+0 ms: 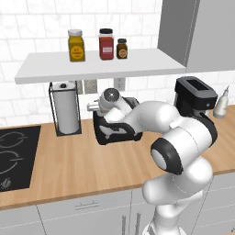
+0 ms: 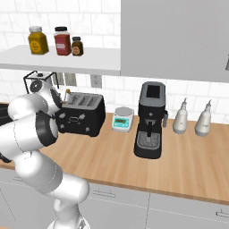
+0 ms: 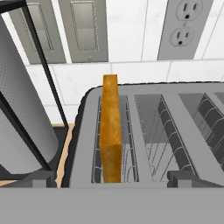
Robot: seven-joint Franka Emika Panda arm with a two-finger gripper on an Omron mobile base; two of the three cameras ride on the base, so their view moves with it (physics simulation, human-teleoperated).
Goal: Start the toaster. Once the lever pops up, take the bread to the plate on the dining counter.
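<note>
On the wooden worktop (image 2: 179, 156), against the tiled wall: black toaster (image 2: 82, 115), four long slots across its top. In the end slot on the paper-towel side, one slice of bread (image 3: 110, 131), standing on edge, golden-brown crust uppermost and rising above the toaster's top; the neighbouring slots showing bare wire guides. Just beside the toaster, a paper towel roll (image 1: 65, 108) upright in a black wire holder. On the toaster's other side, a small kitchen scale (image 2: 122, 120), then a taller black-and-grey coffee machine (image 2: 151, 118), then two pale bottles (image 2: 181, 117) near the wall. On the white shelf (image 1: 98, 64) above: three jars in a row, yellow (image 1: 76, 45), red (image 1: 106, 44) and a smaller brown one (image 1: 121, 48). Set into the worktop past the paper towel, a black hob (image 1: 13, 158). On the wall behind, two switch plates (image 3: 63, 28) and a power outlet (image 3: 186, 26).

Gripper (image 3: 111, 178) poised over the toaster, looking along the slots, fingers spread wide with nothing between them. One fingertip (image 3: 39, 178) low at the paper-towel side of the toaster, the other fingertip (image 3: 183, 177) over the slots further along. Bread midway between the two tips, apart from both, its near crust edge just ahead of the gripper.
</note>
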